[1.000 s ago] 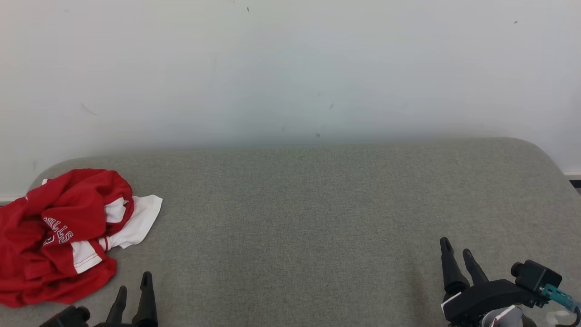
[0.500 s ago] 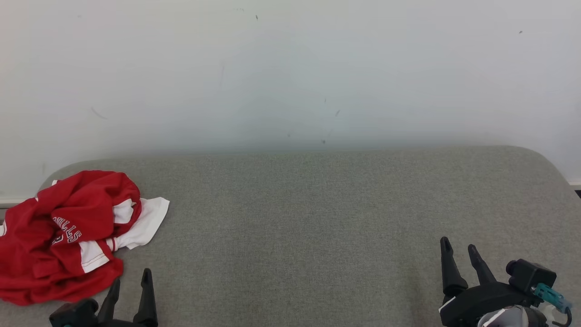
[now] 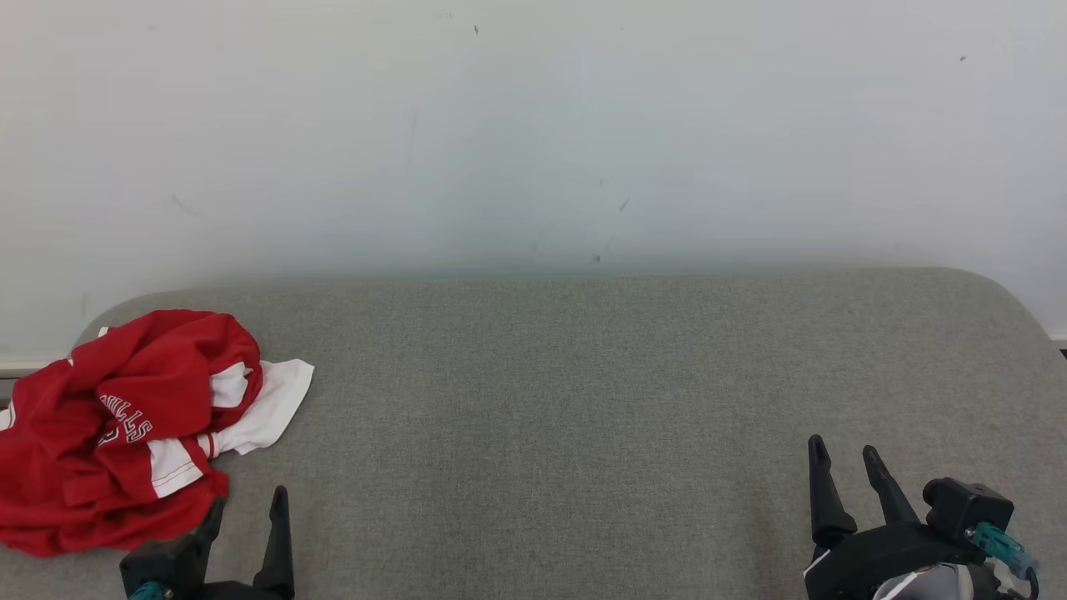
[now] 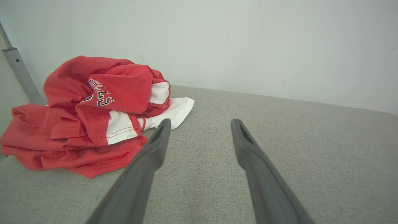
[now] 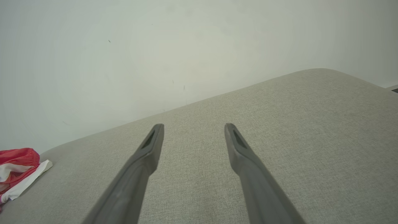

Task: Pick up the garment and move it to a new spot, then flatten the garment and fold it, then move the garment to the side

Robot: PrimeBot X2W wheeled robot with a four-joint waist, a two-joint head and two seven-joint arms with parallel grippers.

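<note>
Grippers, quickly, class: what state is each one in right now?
Left gripper: open, empty, beside the crumpled red and white fabric garment.
Right gripper: open, empty.

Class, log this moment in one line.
red jersey: crumpled, left end of cushion | left tool: open, near jersey | right tool: open, empty

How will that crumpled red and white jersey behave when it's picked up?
Likely floppy: the jersey lies in bunched folds, so it should sag and unfurl from one pinch point. Probably light, since the fabric looks thin. Its layers overlap, so a pinch may lift only the top fold.
</note>
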